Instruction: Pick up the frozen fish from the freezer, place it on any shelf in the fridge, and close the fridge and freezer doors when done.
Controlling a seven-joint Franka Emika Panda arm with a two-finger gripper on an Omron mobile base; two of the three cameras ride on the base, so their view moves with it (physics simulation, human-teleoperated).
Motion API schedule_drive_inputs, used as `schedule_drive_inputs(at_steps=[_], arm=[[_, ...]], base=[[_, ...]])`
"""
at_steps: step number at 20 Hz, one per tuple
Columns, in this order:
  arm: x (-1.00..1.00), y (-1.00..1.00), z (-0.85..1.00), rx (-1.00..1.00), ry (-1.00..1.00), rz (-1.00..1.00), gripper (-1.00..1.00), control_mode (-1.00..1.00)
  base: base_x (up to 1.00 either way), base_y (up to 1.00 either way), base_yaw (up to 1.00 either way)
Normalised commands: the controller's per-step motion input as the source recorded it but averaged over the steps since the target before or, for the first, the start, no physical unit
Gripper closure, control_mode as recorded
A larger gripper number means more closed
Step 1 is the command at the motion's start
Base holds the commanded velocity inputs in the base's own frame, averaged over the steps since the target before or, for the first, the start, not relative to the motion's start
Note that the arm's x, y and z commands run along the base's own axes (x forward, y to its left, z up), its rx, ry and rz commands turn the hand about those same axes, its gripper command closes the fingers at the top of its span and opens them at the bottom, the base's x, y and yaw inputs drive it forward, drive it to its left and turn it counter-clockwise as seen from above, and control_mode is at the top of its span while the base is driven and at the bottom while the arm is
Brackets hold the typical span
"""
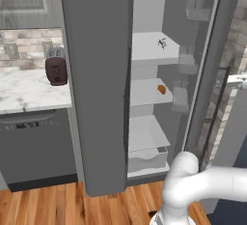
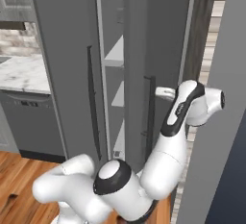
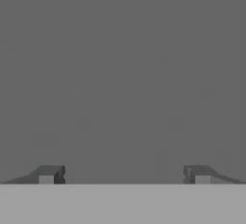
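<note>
The frozen fish (image 1: 162, 43), a tiny grey shape, lies on the white upper shelf (image 1: 144, 50) inside the fridge (image 1: 154, 16). A small orange lump (image 1: 161, 89) sits on the shelf below it. The fridge door (image 1: 202, 64) (image 2: 163, 35) stands wide open, leaving a clear way onto the shelves. On the left, the freezer door (image 1: 96, 84) (image 2: 67, 74) appears shut. My gripper (image 2: 161, 92) (image 3: 124, 175) is open and empty. It faces the outer face of the fridge door near its dark handle (image 2: 149, 107), and the hand view shows flat grey surface close ahead of it.
A dark red toaster (image 1: 56, 66) stands on the marble counter (image 1: 24, 91) left of the refrigerator, above a dark dishwasher (image 1: 38, 142). A brick wall (image 1: 239, 31) and a tall grey panel (image 2: 226, 98) hem in the right side. Wood floor (image 1: 48, 204) lies below.
</note>
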Motion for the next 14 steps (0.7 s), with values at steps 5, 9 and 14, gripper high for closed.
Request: schedule_drive_inputs(at_steps=[5, 9, 14], arm=[[0.88, 0.97, 0.05, 0.01, 0.00, 0.00, -1.00, -1.00], [0.87, 0.84, 0.10, 0.00, -0.03, -0.05, -1.00, -1.00], [0.82, 0.64, 0.18, 0.00, -0.05, -0.10, -1.00, -1.00]], base=[[0.00, 0.00, 0.00], [0.00, 0.00, 0.00], [0.00, 0.00, 0.00]])
